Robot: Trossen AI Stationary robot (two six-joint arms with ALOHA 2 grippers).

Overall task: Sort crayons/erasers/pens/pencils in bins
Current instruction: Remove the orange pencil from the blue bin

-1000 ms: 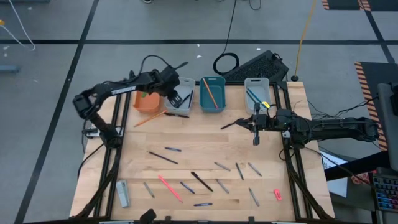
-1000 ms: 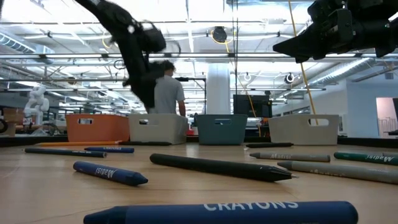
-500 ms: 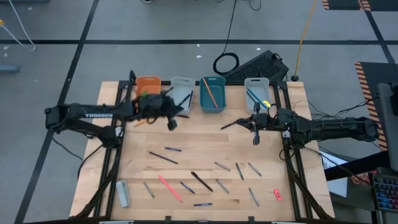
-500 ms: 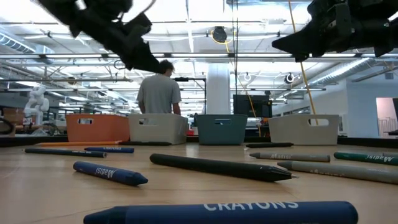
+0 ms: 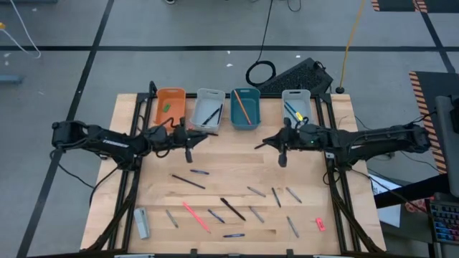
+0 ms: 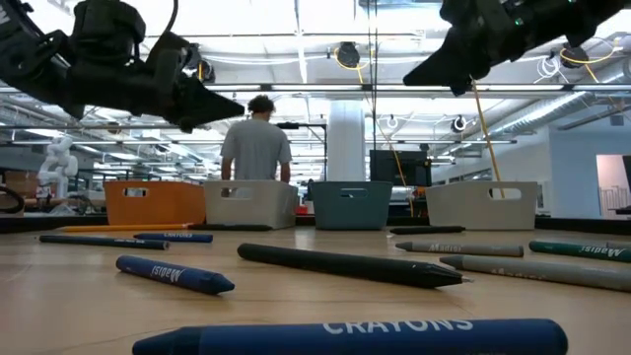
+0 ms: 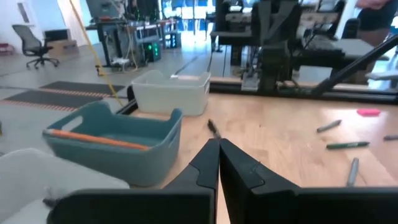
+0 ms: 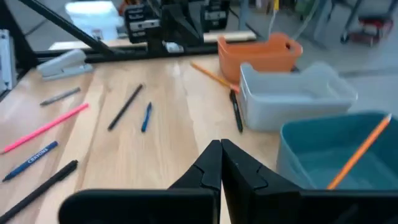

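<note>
Both claws, left claw (image 5: 188, 147) and right claw (image 5: 282, 150), are hovering pinched shut and empty between bins (image 5: 209, 108) and scattered crayons (image 5: 195, 216), probably lining up fresh picks.

The surface (image 5: 229, 158) is pale wood, smooth with visible grain. The bins (image 5: 244, 107) look like matt plastic. The stapler (image 5: 141, 222) looks grey metal.

Both my arms up, nothing held.
My left gripper (image 5: 188, 148) and right gripper (image 5: 281, 152) hover mid-air, stretched toward each other, fingers pressed together, both empty.
</note>
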